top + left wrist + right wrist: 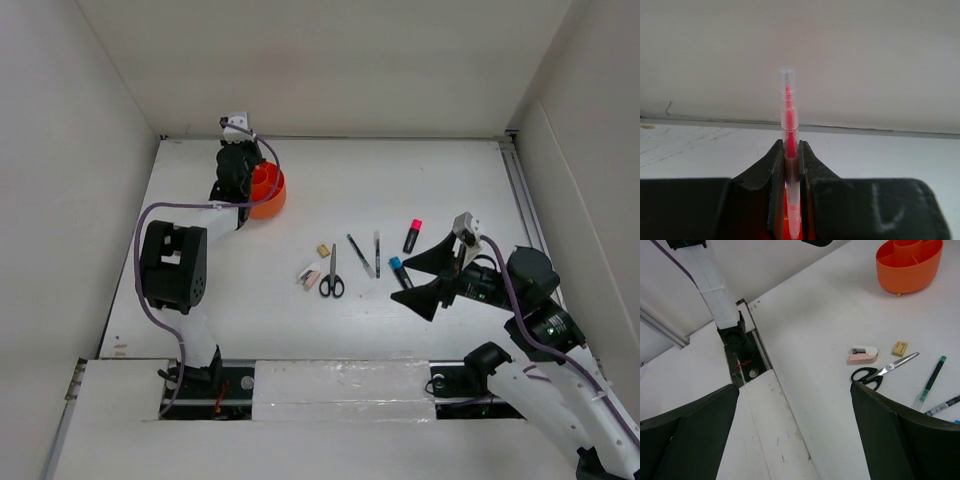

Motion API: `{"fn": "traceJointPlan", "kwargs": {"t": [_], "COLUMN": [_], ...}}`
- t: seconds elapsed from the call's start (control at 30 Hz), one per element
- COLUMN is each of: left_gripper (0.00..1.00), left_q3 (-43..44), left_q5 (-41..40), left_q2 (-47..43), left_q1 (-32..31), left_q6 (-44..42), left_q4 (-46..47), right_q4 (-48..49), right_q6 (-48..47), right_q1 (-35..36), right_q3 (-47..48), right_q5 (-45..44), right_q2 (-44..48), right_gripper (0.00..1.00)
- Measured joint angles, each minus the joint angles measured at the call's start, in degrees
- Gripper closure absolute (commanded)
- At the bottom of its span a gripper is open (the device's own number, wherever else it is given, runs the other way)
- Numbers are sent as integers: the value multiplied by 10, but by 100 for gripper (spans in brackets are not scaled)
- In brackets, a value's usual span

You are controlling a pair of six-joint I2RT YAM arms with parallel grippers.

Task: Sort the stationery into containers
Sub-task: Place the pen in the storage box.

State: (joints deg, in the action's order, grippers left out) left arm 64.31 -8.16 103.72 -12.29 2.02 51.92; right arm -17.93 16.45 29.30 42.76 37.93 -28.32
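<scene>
Plainly pinches the thin pink pen [789,115] upright in the clamped left gripper [789,150], directly over the orange tub [272,198] (long axis vertical, so seemingly a straight drop), with the right gripper [428,280] spread wide, well apart

From overhead, your left arm [233,176] covered much of the round orange plastic tub [271,195], its compartments still showing. At the left wrist, the thin pink pen [788,112] ran off the bottom edge, its middle buried between the black fingers [771,175]. The small eraser and stapler [311,273] were perhaps touching; you could not tell at that size.
</scene>
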Motion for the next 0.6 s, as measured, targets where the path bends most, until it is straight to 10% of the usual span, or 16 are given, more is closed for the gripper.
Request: {"fn": "traceJointPlan", "kwargs": {"t": [0.6], "left_gripper": [100], "left_q3": [-67], "left_q5": [10], "left_q2": [12], "left_q1": [0], "left_q6": [47], "left_q4": [44], "right_q4": [0], "right_q6": [-6], "right_q1": [0], "right_q3": [6], "right_q5": [18], "right_q2": [-18], "right_gripper": [0]}}
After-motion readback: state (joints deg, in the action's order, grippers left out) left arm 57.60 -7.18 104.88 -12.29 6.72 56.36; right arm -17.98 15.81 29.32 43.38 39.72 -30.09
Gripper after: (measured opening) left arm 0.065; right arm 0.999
